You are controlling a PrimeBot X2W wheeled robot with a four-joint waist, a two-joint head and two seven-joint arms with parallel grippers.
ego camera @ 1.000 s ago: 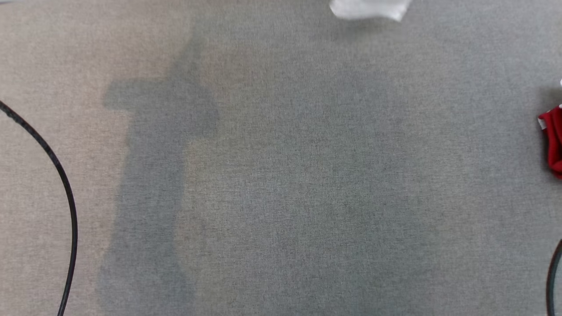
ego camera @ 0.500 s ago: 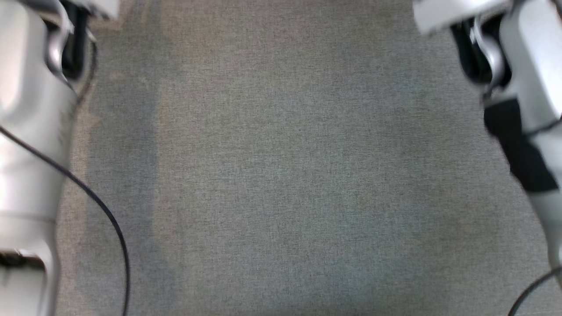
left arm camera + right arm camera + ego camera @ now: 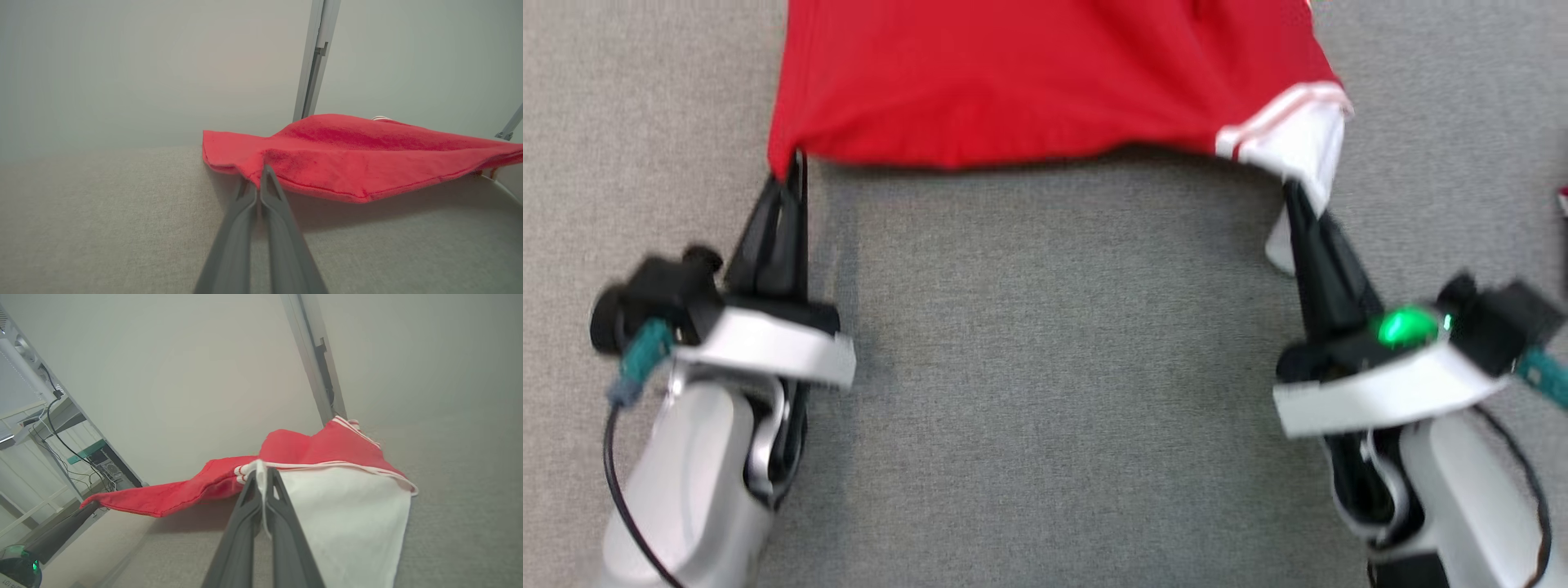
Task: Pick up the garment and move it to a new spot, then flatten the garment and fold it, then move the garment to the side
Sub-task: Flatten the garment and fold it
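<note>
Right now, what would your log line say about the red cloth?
left gripper: shut on garment red corner | right gripper: shut on white corner | garment: stretched between both, near edge raised over grey surface

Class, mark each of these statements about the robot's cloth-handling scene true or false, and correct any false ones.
1. The left gripper is shut on a corner of the red garment. True.
2. The right gripper hangs open, touching nothing. False: it is shut on the garment's white striped section.
3. The garment's near edge is stretched between the two grippers. True.
4. The garment is blue all over. False: it is red with a white, red-striped part.
5. The grey fabric surface lies beneath the garment. True.
</note>
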